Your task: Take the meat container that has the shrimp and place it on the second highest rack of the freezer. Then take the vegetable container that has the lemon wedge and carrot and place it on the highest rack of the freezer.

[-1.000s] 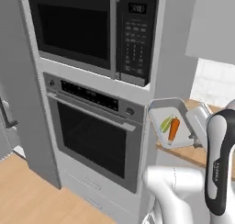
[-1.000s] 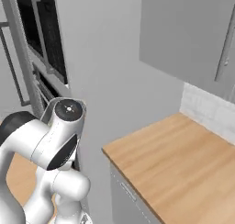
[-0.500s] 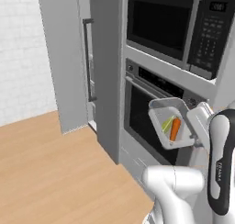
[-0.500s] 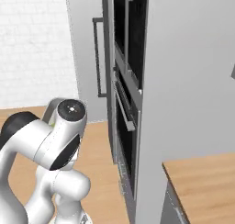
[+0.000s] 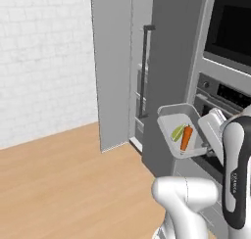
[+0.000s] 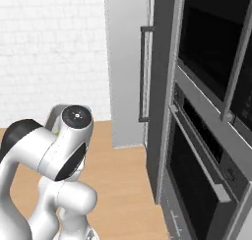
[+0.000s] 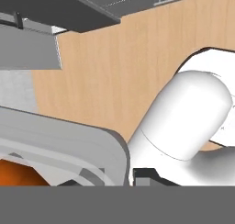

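While fingers (image 5: 208,137) grip tray (image 5: 169,125), carrot (image 5: 186,137) inside

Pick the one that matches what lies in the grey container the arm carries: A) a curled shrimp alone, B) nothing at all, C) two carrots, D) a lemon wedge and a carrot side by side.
D: in the left base view the container carried in front of the oven holds a pale yellow-green lemon wedge with a straight orange carrot beside it.
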Motion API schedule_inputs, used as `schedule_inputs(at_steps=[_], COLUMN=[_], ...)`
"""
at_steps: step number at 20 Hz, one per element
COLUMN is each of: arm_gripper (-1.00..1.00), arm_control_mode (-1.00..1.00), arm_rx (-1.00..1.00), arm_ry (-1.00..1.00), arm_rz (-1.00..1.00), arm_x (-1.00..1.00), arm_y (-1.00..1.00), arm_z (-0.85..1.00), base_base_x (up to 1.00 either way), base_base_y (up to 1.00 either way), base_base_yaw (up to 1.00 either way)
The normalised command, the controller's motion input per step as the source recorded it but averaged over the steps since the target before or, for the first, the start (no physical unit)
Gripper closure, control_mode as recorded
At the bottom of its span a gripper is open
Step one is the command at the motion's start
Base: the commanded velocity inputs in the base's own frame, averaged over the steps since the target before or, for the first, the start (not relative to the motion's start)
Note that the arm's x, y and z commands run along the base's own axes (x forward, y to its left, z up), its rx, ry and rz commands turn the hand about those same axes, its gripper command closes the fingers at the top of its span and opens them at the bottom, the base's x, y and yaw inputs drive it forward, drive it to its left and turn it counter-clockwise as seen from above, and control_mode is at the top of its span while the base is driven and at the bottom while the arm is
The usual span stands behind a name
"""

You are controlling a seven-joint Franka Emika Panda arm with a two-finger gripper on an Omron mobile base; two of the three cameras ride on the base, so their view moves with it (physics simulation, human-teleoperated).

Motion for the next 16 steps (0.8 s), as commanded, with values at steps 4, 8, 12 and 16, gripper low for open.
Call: schedule_inputs(at_steps=[4,8,12,16], arm_gripper=[1.0,1.0,1.0,1.0], arm_control_mode=[1.0,1.0,1.0,1.0], arm_rx=[0.0,0.0,0.0,0.0], arm_ry=[0.0,0.0,0.0,0.0], arm_rz=[0.0,0.0,0.0,0.0], arm_x=[0.0,0.0,0.0,0.0], arm_y=[0.0,0.0,0.0,0.0], arm_z=[0.0,0.0,0.0,0.0], base_base_x=[1.0,1.0,0.99,1.0], base_base_y=[1.0,1.0,0.9,0.82], base_base_yaw=[-0.05,-0.26,-0.47,-0.57])
